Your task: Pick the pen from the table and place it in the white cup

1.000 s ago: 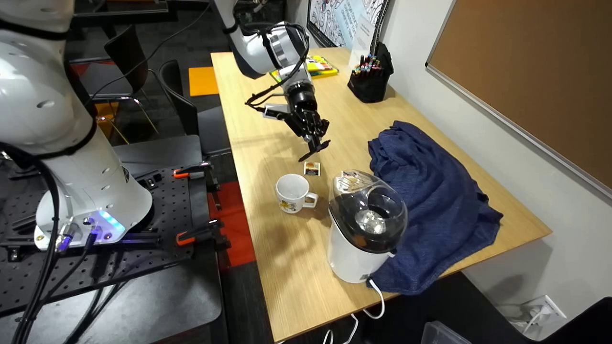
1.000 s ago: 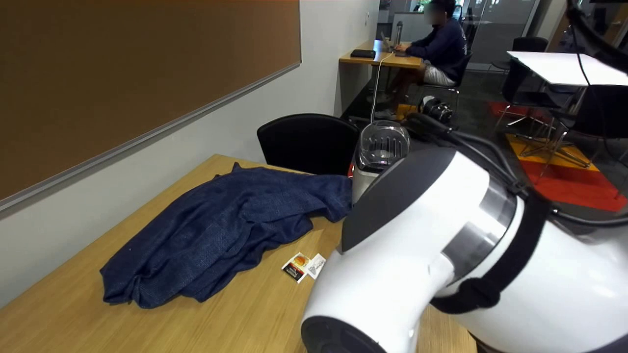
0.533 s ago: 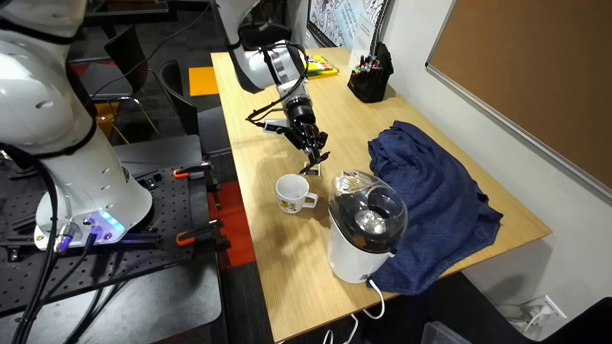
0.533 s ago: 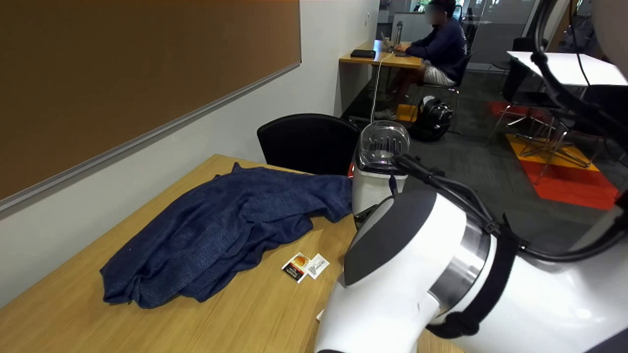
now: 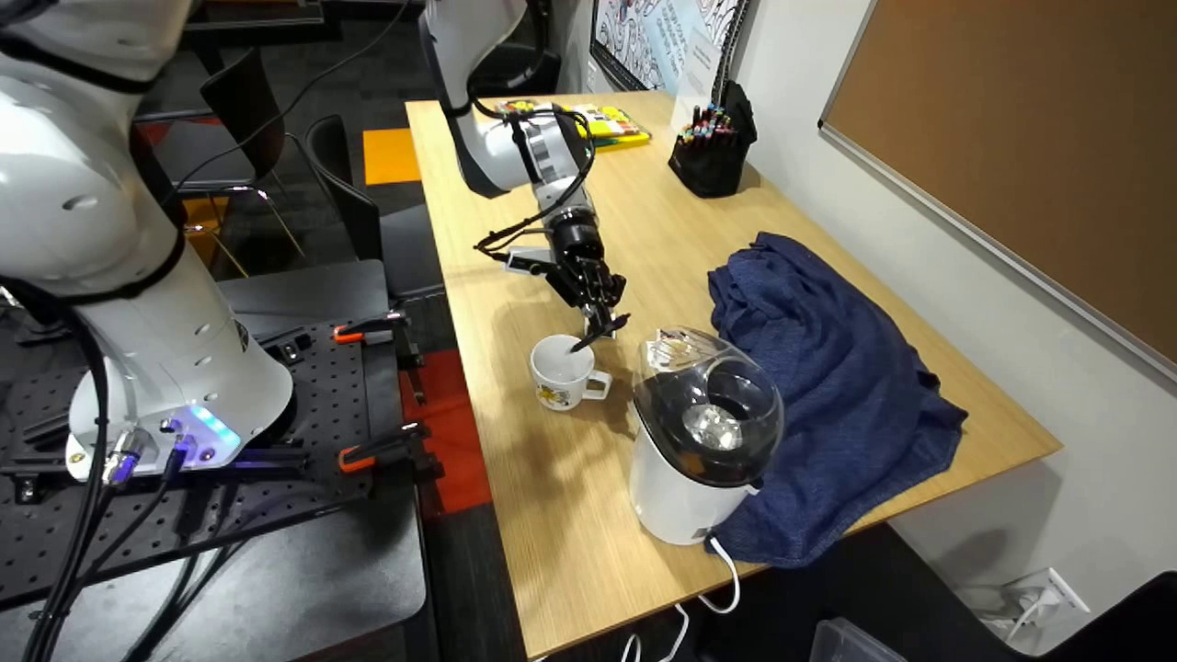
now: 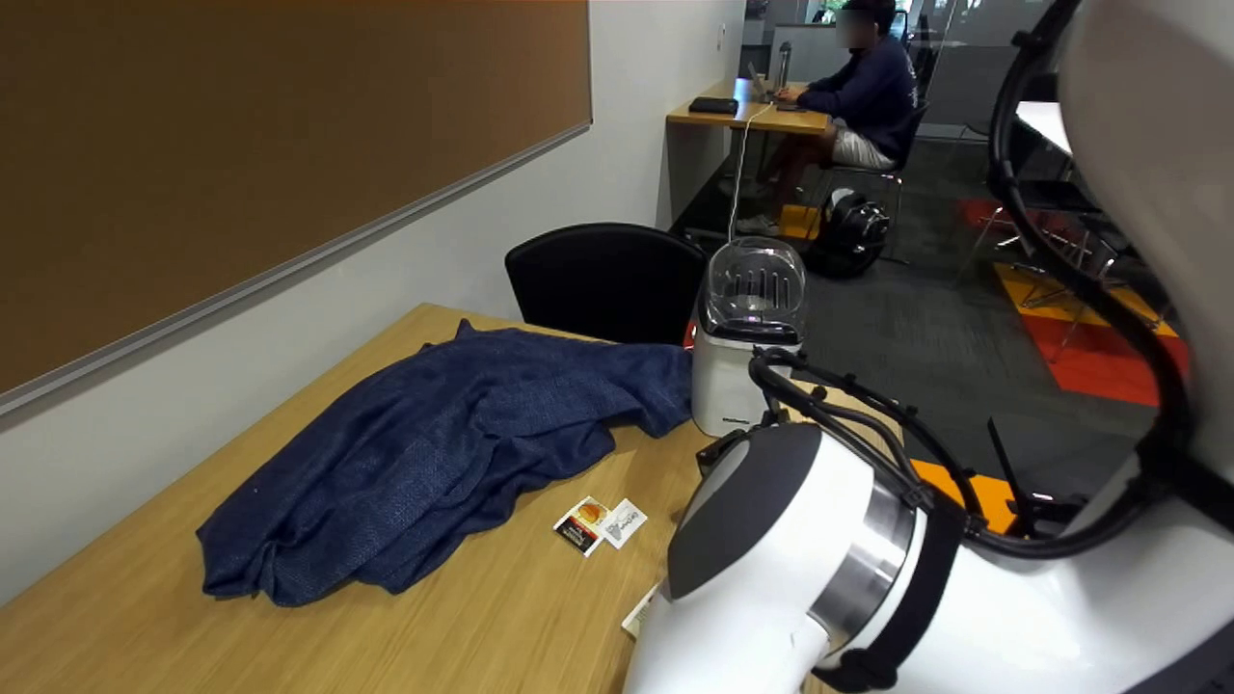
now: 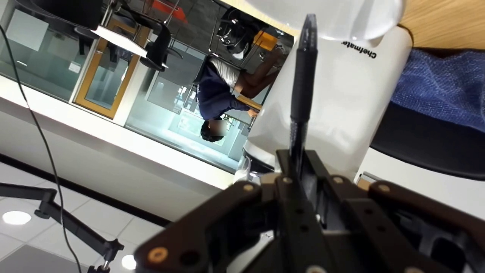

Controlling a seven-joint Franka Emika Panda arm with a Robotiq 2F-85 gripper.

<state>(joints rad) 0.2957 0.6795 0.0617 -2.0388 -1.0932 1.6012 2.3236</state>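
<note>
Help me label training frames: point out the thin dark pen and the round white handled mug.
Thin dark pen (image 7: pixel 303 85): wrist view, on its exposed shaft.
Round white handled mug (image 5: pixel 565 394): in an exterior view, on its outer wall below the rim.

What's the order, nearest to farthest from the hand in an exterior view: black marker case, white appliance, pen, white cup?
1. Pen: gripped in the hand.
2. White cup: lower left of the hand in the picture.
3. White appliance: lower right.
4. Black marker case: upper right.

White cup (image 7: pixel 341 16) partly beyond wrist view
</note>
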